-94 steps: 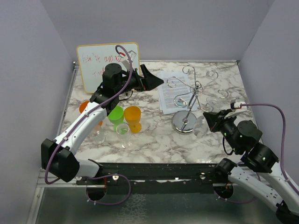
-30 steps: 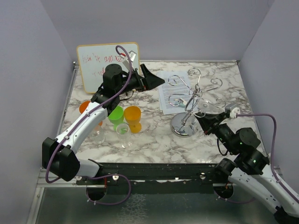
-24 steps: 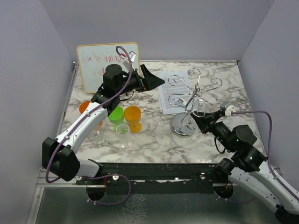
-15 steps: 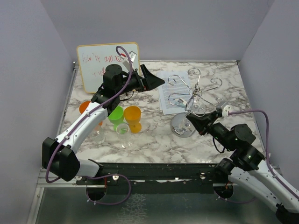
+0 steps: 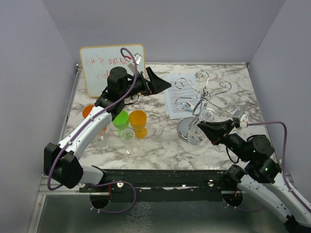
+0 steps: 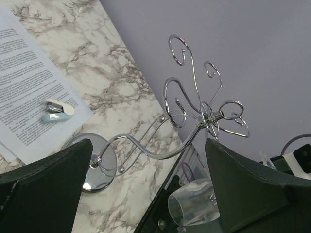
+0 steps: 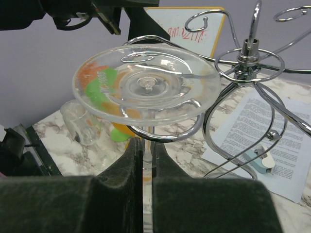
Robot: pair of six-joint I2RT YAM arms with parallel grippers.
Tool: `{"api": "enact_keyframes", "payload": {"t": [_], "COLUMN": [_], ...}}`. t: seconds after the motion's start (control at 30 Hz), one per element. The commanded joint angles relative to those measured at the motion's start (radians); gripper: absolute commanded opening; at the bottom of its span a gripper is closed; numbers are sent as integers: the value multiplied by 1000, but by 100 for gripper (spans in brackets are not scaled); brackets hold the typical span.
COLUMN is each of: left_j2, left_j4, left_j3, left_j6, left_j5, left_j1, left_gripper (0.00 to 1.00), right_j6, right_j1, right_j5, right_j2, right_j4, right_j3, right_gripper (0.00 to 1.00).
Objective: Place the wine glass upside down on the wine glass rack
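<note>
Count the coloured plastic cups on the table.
3: a green cup, an orange cup beside it on its right, and a second orange cup further left, partly hidden by the left arm. Others could be hidden there.

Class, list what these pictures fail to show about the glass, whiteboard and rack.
- Bowl of the glass: right wrist view, hidden below the right gripper.
- Writing on the whiteboard: top view, too small to read.
- Base of the rack: top view, partly covered by glass and gripper.
</note>
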State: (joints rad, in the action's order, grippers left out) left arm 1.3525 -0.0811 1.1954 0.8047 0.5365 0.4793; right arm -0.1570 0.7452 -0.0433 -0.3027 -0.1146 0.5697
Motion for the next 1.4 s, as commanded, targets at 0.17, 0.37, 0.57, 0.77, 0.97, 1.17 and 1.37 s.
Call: {"api": "enact_keyframes", "payload": {"t": [0.17, 0.37, 0.57, 0.77, 0.97, 1.17, 1.37], "left_j2": [-1, -8, -25, -56, -115, -171, -193], "left_j4": [-4, 37, 139, 292, 460, 611, 670], "left_j3": [-10, 6, 43, 98, 124, 107, 87], "left_j6": [-8, -45, -131, -248, -376, -441, -432], "left_j5": [13, -2, -54, -170, -354, -526, -544], "left_j1": [0, 1, 0, -1, -1, -1, -1], "left_gripper": [99, 99, 99, 99, 99, 99, 96], "right_j6": [-55, -99, -125, -146, -149, -152, -145], "right_j1": [4, 5, 4, 5, 4, 5, 4], "right_j5": [197, 224, 224, 224, 214, 244, 288], "right_j2": [66, 2, 9, 34, 50, 66, 76], "right_j4": [-38, -84, -113, -169, -344, -561, -556], "right_j3": [7, 37, 43, 74, 180, 343, 429], "right_gripper": [3, 26, 44, 56, 69, 75, 77]}}
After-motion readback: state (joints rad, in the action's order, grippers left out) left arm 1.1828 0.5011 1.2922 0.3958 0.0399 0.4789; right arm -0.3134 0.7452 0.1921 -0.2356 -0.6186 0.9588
